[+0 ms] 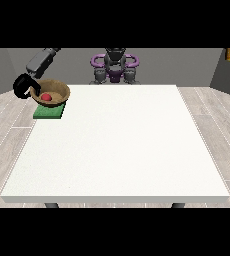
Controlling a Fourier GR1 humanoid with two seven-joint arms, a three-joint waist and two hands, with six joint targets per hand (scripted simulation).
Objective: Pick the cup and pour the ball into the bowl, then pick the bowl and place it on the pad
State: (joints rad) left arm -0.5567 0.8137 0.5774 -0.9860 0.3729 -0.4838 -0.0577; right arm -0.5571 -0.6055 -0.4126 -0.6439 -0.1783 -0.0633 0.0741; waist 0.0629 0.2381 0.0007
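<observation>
Bowl (51,93) held above pad (49,112) | ball (46,97) inside | hand at view's left (23,86) fingers curled round bowl's rim

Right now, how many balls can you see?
1: a red ball lying inside the wooden bowl at the table's far corner, view's left. None seems hidden.

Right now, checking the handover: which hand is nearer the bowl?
The right, at the view's left: it is at the rim of the bowl, which sits over the green pad. No other hand shows.
</observation>
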